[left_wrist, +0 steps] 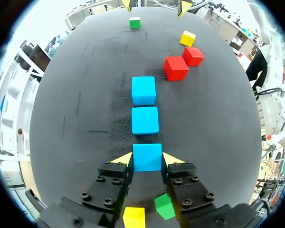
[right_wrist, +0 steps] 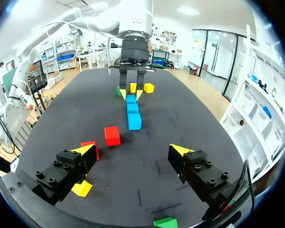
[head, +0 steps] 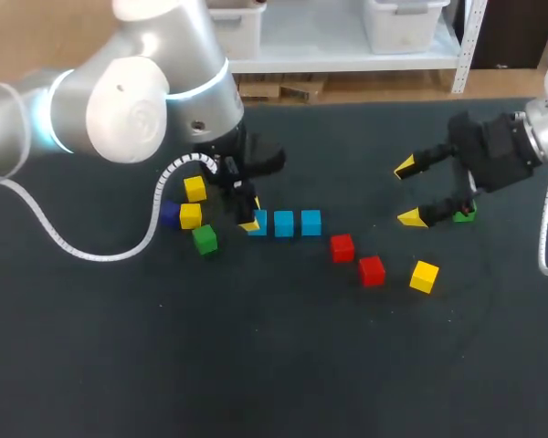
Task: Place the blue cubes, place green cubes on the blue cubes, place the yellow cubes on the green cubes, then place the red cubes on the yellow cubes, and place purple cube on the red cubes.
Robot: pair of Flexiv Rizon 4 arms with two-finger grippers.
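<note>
The left fingers (left_wrist: 125, 159) pinch the end blue cube (left_wrist: 147, 157) of the blue row (left_wrist: 145, 120) on the counter (left_wrist: 76, 95), one tip against each side. Left of that end of the row lie a green cube (left_wrist: 164, 205) and a yellow cube (left_wrist: 134, 217). Past the row's far end sit two red cubes (left_wrist: 175, 68) and another yellow cube (left_wrist: 187, 38). Farther from the row, the right fingers (right_wrist: 179, 151) hang spread and empty.

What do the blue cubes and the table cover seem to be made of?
The blue cubes: probably painted wood or plastic; flat even colour, sharp edges, little gloss. The table cover: likely felt or similar cloth; dark, matte, flecked with pale lint.
</note>
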